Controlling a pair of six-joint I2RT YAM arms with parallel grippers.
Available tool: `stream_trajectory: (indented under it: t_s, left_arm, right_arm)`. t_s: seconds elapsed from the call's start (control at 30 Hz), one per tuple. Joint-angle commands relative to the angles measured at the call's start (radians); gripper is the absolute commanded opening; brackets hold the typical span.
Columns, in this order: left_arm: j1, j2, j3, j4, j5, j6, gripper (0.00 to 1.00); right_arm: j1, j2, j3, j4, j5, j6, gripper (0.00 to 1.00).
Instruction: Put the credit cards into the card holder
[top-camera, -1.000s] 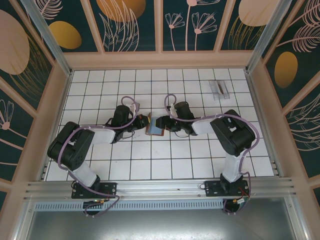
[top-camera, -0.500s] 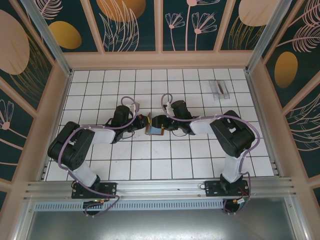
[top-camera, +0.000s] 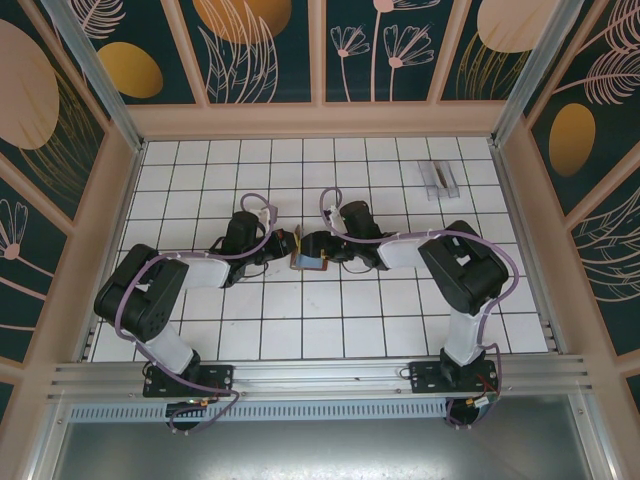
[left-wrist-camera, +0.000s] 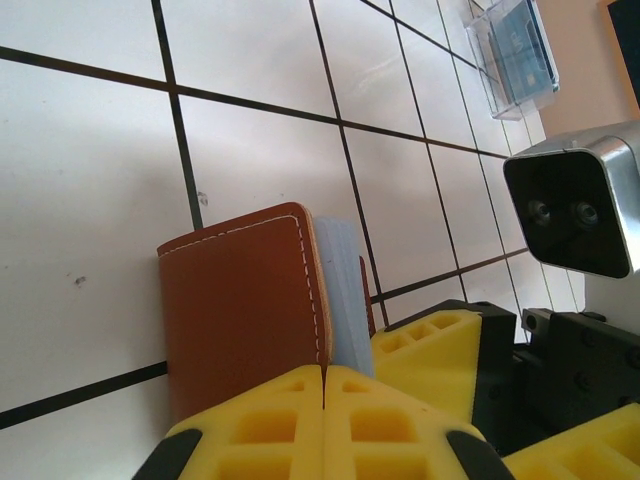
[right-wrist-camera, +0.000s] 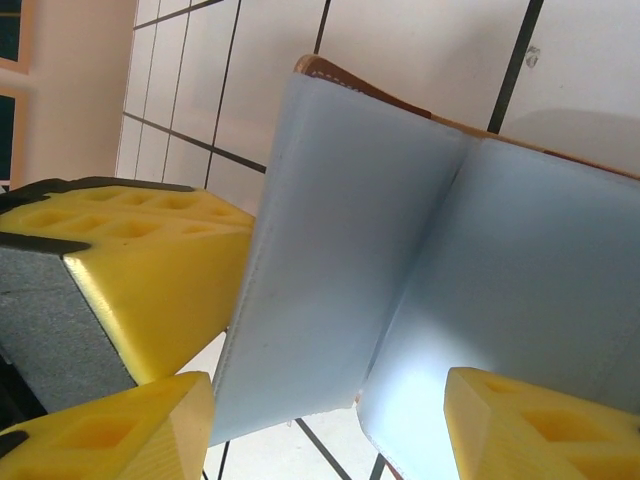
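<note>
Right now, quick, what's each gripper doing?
Left gripper: closed, pinching one flap of the card holder.
Right gripper: open, holding nothing.

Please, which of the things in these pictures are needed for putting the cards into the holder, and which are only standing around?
Needed: card holder, gripped by the left pincer; right pincer, open at its lining; credit cards, in the clear stand at the table's far right.
Only around: tiled table; painted wall panels.
</note>
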Motion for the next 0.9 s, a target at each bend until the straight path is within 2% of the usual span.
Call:
stream_trajectory:
  t_s: [0.0,0.43,0.6,0.67,0.8,0.87]
  left_arm:
    - [0.006,0.004,-0.029,-0.066,-0.032,-0.012,0.00]
    - [0.007,0.005,-0.034,-0.055,-0.023,-0.027,0.00]
    - [0.007,0.013,-0.021,-0.064,-0.020,-0.028,0.00]
    - [0.007,0.002,-0.033,-0.052,-0.028,-0.033,0.00]
    - [0.010,-0.010,-0.022,-0.079,-0.022,-0.011,0.00]
    - [0.013,-0.028,-0.025,-0.091,-0.027,0.004,0.00]
  right_arm:
    - [0.008,0.017,0.031,0.006,-0.038,-0.009,0.63]
    - [0.010,0.028,0.021,0.029,-0.056,0.001,0.65]
    - [0.010,0.032,0.012,0.015,-0.022,-0.004,0.65]
    - [0.010,0.038,0.017,-0.020,0.023,-0.008,0.65]
    - [0.013,0.031,0.020,-0.129,0.217,-0.033,0.64]
    - [0.011,0.026,0.017,-0.138,0.261,-0.041,0.64]
